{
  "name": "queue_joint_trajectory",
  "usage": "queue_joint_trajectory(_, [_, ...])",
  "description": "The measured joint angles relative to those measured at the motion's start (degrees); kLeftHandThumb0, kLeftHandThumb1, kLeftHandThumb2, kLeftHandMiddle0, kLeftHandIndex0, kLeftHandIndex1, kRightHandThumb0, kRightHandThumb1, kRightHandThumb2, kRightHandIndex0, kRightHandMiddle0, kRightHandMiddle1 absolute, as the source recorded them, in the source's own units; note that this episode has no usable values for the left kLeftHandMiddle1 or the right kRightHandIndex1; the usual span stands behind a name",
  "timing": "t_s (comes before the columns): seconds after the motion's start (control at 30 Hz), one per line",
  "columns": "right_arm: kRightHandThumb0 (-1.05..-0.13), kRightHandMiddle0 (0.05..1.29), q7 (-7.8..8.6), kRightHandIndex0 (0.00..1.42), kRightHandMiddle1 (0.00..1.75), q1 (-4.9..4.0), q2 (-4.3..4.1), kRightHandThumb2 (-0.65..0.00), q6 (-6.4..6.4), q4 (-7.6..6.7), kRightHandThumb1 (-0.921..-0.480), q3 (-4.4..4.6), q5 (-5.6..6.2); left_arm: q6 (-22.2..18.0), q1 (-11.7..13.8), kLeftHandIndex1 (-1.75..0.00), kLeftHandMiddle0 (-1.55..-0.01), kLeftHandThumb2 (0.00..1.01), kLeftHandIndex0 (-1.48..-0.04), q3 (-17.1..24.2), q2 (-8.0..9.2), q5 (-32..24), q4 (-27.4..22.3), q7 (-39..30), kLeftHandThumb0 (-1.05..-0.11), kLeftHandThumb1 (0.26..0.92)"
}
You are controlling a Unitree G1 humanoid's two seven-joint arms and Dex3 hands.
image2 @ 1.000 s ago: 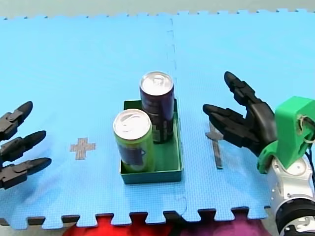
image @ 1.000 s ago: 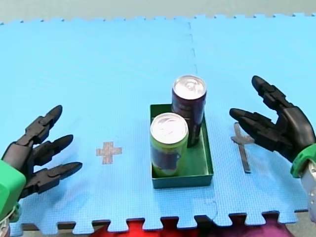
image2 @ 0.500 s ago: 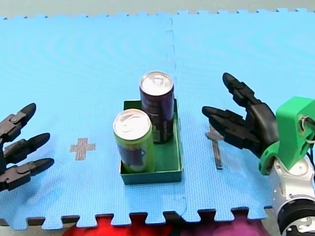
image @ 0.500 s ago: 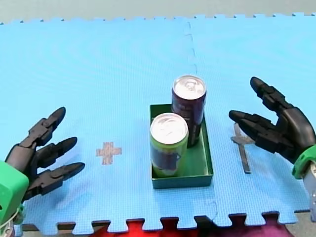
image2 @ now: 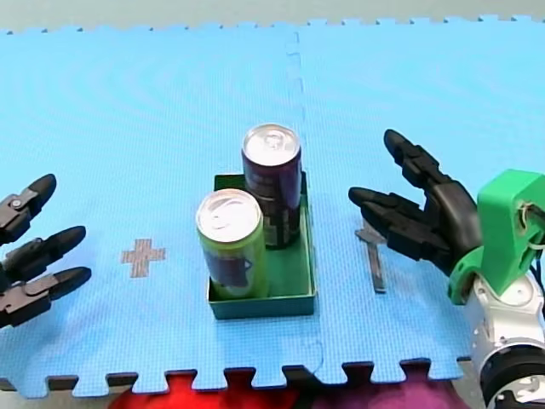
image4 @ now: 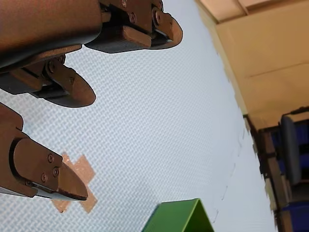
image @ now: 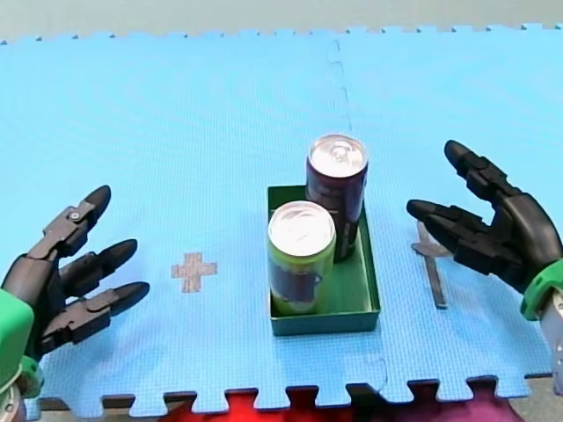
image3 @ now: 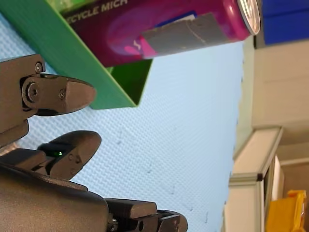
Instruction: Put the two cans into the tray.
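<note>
Fingers (image: 106,260) of the left hand (image: 66,272), at the lower left of the head view, are uncurled and grip nothing. The right hand (image: 493,233), at the right edge of the frame, is likewise uncurled and empty, hovering over a grey tape strip (image: 434,280).

Both cans stand upright inside the green tray (image: 325,322) in the middle of the frame, on the blue foam mat (image: 176,132). The green can (image: 301,259) is at the near end and the purple can (image: 336,198) just behind it, so the task looks complete.

Both cans are tall and slim with silver tops, and the purple one carries a grey patch on its side. Thin metal walls like these probably dent under a hard squeeze, and the smooth sides may slip. Whether they are full or empty cannot be told. The safest hold is likely around the mid-body, from the side.

A tape cross (image: 193,271) lies left of the tray.
</note>
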Motion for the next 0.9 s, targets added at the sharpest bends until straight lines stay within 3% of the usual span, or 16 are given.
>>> queue_joint_trajectory(0.1, [-1.048, 0.14, -0.02, 0.61, 0.00, 0.15, 0.21, -0.326, -0.22, -0.03, -0.921, 0.06, -0.05, -0.84, -0.26, -0.01, -0.63, 0.00, -0.27, -0.15, -0.45, 0.24, 0.08, 0.09, -1.048, 0.781])
queue_joint_trajectory(0.2, [-1.048, 0.14, -1.59, 0.63, 0.00, 0.45, 0.71, -0.322, -1.74, -0.04, -0.921, 0.52, -0.90, -1.60, -0.82, -0.01, -0.63, 0.00, -0.28, -0.47, -1.17, 0.72, 0.61, 0.42, -1.048, 0.781])
queue_joint_trajectory(0.43, [-1.048, 0.14, -7.94, 0.66, 0.00, 1.85, 0.83, -0.316, -8.28, -0.06, -0.921, 3.02, -5.44, -2.26, -1.36, -0.01, -0.64, 0.00, -0.29, -1.20, -2.59, 1.26, 1.07, 1.05, -1.048, 0.775])
queue_joint_trajectory(0.5, [-1.048, 0.15, -10.84, 0.66, 0.01, 3.08, 0.73, -0.318, -11.28, -0.24, -0.921, 4.13, -7.47, -2.47, -1.35, -0.01, -0.64, 0.00, -0.30, -1.46, -2.91, 1.47, 1.12, 1.22, -1.048, 0.775])
queue_joint_trajectory(0.63, [-1.048, 0.17, -17.06, 0.66, 0.01, 5.74, 0.59, -0.320, -15.64, -1.31, -0.921, 6.17, -11.03, -3.74, -1.24, -0.01, -0.65, 0.00, -0.30, -1.67, -3.28, 2.34, 1.49, 1.84, -1.048, 0.783])
queue_joint_trajectory(0.7, [-1.048, 0.18, -18.85, 0.66, 0.02, 6.98, 0.62, -0.317, -16.86, -1.85, -0.921, 6.53, -11.40, -5.40, -1.23, -0.01, -0.65, 0.01, -0.31, -1.65, -3.38, 3.44, 2.41, 3.27, -1.048, 0.793])
queue_joint_trajectory(0.77, [-1.048, 0.19, -19.20, 0.66, 0.02, 7.88, 0.64, -0.292, -17.39, -2.05, -0.921, 6.42, -11.01, -7.05, -1.29, -0.02, -0.67, 0.01, -0.32, -1.61, -3.41, 4.80, 3.54, 5.09, -1.048, 0.805])
queue_joint_trajectory(0.9, [-1.037, 0.21, -17.83, 0.64, 0.02, 10.03, 0.94, -0.243, -18.94, -2.17, -0.921, 4.97, -8.18, -10.23, -1.43, -0.02, -0.67, 0.02, -0.33, -1.49, -3.31, 6.83, 6.03, 8.08, -1.048, 0.821])
